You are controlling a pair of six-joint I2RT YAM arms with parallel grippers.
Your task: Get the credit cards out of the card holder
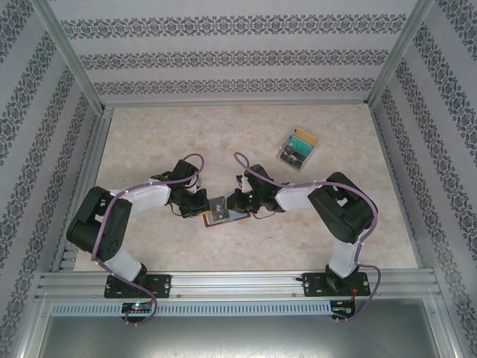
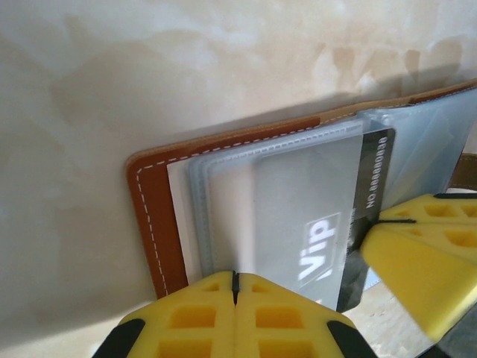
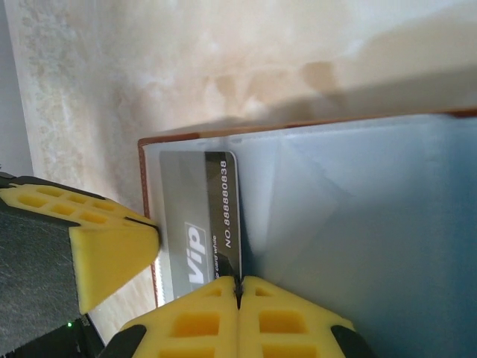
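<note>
The card holder (image 1: 226,219), a brown leather wallet (image 2: 153,224), lies open on the table between both arms. Its pale blue-grey pockets (image 3: 358,224) face up. A grey credit card (image 3: 218,216) marked "Vip" sits partly in a clear pocket, and its dark end (image 2: 376,175) sticks out. My left gripper (image 2: 235,280) is shut on the edge of the wallet's pocket sleeve. My right gripper (image 3: 238,285) is shut on the exposed edge of the grey card. In the top view the two grippers (image 1: 203,205) (image 1: 235,202) meet over the wallet.
A clear plastic box (image 1: 297,148) with coloured cards stands at the back right of the marble-look table (image 1: 164,142). Metal frame rails (image 1: 82,201) and patterned walls enclose the table.
</note>
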